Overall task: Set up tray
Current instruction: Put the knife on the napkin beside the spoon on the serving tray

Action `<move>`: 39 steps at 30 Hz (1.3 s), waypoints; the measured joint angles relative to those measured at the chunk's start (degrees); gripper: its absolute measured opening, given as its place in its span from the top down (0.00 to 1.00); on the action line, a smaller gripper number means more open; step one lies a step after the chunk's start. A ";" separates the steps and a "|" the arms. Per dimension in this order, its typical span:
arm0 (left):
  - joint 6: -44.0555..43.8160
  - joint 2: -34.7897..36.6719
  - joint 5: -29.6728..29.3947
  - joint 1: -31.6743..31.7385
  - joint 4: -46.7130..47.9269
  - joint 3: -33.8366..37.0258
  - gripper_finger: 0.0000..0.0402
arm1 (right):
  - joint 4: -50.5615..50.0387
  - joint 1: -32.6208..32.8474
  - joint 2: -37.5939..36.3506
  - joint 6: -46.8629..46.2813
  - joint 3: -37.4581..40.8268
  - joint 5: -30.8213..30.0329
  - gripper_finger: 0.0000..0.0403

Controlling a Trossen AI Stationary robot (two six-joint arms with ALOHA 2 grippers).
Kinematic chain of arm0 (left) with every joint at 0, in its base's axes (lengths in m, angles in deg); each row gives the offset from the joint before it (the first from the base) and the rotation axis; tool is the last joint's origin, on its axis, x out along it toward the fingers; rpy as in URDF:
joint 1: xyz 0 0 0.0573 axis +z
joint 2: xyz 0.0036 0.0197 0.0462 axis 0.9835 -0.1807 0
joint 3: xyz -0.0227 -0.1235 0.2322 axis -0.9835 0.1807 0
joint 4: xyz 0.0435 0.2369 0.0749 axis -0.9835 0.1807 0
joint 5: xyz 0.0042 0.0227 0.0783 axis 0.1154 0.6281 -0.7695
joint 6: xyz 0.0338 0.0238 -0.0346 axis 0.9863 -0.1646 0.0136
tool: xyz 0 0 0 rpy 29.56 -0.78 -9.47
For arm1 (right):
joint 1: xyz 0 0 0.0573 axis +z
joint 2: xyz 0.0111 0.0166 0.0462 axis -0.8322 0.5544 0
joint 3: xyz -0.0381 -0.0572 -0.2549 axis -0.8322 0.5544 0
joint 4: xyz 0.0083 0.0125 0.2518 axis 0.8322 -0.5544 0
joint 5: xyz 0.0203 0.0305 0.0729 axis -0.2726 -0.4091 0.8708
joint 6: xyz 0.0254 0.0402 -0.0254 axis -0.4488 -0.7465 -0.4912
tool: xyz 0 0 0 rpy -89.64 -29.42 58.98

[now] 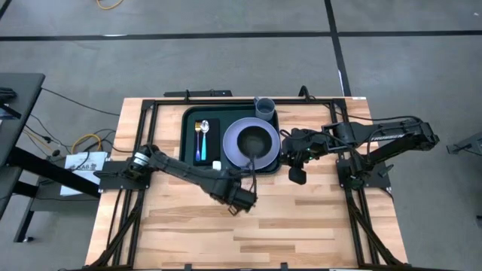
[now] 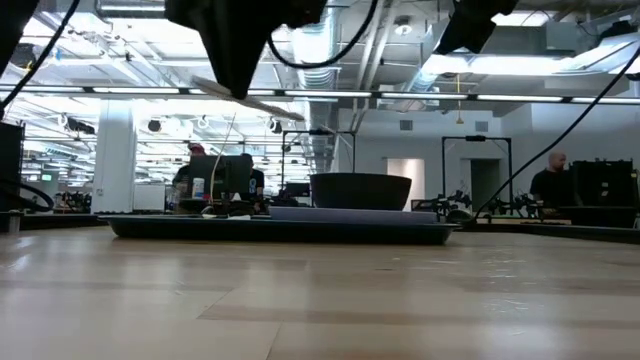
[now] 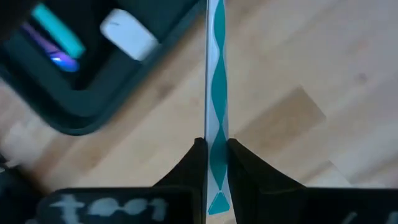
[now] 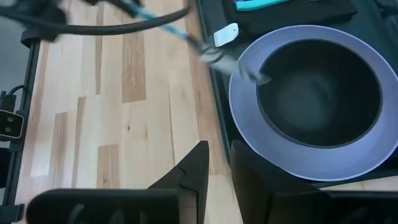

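The dark green tray (image 1: pixel 190 154) lies at the table's far middle. On it are a lilac plate (image 1: pixel 233 143) with a dark bowl (image 1: pixel 256 139), a grey cup (image 1: pixel 264 108) in the far right corner, and a flat black rectangle (image 1: pixel 212 126) with a spoon (image 1: pixel 202 135). My left gripper (image 1: pixel 242 199) hovers just near of the tray, shut on a utensil (image 1: pixel 252 169) with a teal-and-white handle. My right gripper (image 1: pixel 297 172) hangs beside the tray's right rim, with its fingers close together and nothing between them (image 4: pixel 219 168). My left gripper (image 3: pixel 216 155) pinches the utensil's thin teal-and-white handle (image 3: pixel 216 118) between its two fingers, close to the handle's free end. The utensil is lifted clear of the table (image 2: pixel 250 98). Its metal head (image 4: pixel 239 65) reaches out over the plate's near rim.
A small white block (image 1: pixel 217 165) sits at the tray's near edge, left of the middle. Bare wooden table (image 1: pixel 248 233) spreads out on the near side of the tray. Black frame rails run along both sides of the table. People and desks show in the room beyond.
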 joint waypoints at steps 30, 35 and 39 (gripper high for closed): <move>-19.97 41.48 -5.74 20.82 -49.02 59.16 0.95 | -0.92 0.06 0.00 0.44 0.00 0.02 0.85; -22.78 38.68 -5.51 22.77 -59.54 65.46 0.95 | -0.90 0.04 0.00 -0.32 0.00 0.02 0.85; -21.98 35.94 -3.00 24.89 -60.62 66.01 0.95 | -0.71 0.04 0.01 -0.63 0.00 0.02 0.85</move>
